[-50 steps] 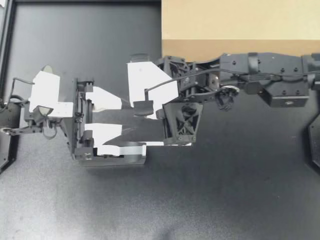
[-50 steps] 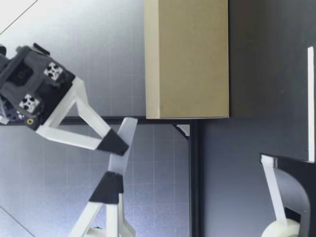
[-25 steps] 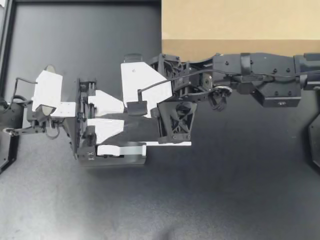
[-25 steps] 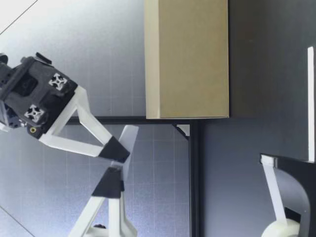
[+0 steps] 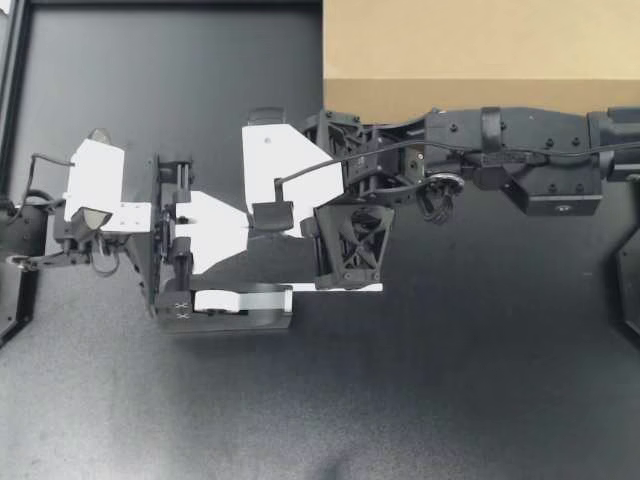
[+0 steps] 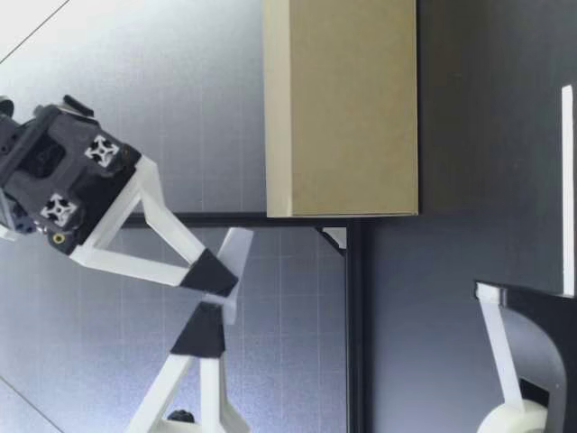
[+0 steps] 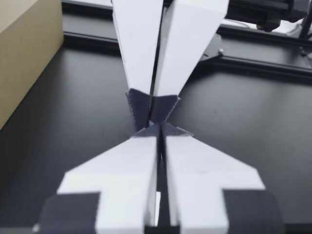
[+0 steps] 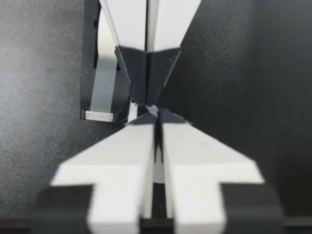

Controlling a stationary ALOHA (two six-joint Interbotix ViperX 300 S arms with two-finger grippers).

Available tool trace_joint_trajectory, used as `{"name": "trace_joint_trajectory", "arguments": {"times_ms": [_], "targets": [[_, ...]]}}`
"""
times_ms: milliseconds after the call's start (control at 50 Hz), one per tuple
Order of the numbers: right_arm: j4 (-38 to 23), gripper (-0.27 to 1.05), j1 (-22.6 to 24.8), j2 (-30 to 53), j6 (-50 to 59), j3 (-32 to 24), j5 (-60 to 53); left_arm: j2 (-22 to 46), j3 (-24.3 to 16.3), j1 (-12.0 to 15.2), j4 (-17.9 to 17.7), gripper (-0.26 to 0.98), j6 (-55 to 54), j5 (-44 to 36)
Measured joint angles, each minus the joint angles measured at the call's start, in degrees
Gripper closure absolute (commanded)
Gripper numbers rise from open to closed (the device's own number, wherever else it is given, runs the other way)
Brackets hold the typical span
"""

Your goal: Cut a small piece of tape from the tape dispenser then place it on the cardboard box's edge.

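Above the black desk (image 5: 450,400), the left pincer (image 5: 246,228) and right pincer (image 5: 263,220) are brought tip to tip, both closed. The tape strip (image 6: 236,257) is gripped by the right pincer. The tape dispenser (image 5: 240,305) is seen beside the left pincer, and the cardboard box (image 5: 470,40) beside the right arm.

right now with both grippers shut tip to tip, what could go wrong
1. The tape strip is pinched by my right gripper; I cannot tell whether my left gripper, shut at its tip, grips it too, so a release might drop it.
2. The strip could cling to both and curl or tear when they part.
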Motion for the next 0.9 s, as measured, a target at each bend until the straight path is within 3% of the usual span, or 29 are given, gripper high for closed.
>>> {"name": "trace_joint_trajectory", "arguments": {"times_ms": [140, 400, 640, 700, 900], "targets": [[0.00, 0.32, 0.00, -0.09, 0.62, 0.09, -0.09, 0.00, 0.09, 0.00, 0.00, 0.83, 0.00, 0.00], [0.00, 0.33, -0.35, 0.00, 0.88, 1.49, -0.44, 0.00, 0.00, -0.09, 0.00, 0.83, 0.09, 0.00], [0.00, 0.33, -4.13, -3.96, 1.67, 8.26, -2.90, 1.58, -0.26, 0.26, -0.70, 0.83, 0.44, -0.53], [0.00, 0.33, -5.27, -6.86, 2.64, 11.16, -4.92, 2.90, -0.79, 1.23, -3.08, 0.83, 0.09, -1.93], [-0.09, 0.34, -9.93, -17.14, 5.27, 22.68, -15.73, 9.67, -5.01, 4.22, -16.26, 0.83, -1.05, -12.04]]}}
